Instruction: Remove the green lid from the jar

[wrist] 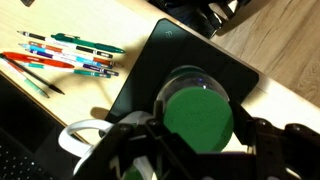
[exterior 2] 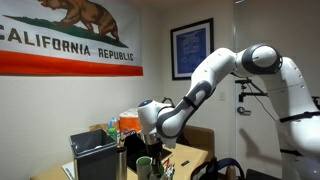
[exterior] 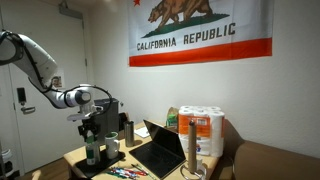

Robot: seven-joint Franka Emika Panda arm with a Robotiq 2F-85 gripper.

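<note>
Since the green lid [wrist: 197,115] sits atop the upright jar [wrist: 185,72] on the black tray [wrist: 150,60], directly below the gripper [wrist: 198,128], it is flanked by the fingers [wrist: 130,135], though whether it is already clasped is unclear, so whether any further closure across it is necessary can't be judged.

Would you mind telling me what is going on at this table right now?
The Panda arm holds its gripper right over the jar, which stands on a black mat on the wooden table. In the wrist view the green lid is on the jar, between the fingers. Whether they already clamp it is unclear.
</note>
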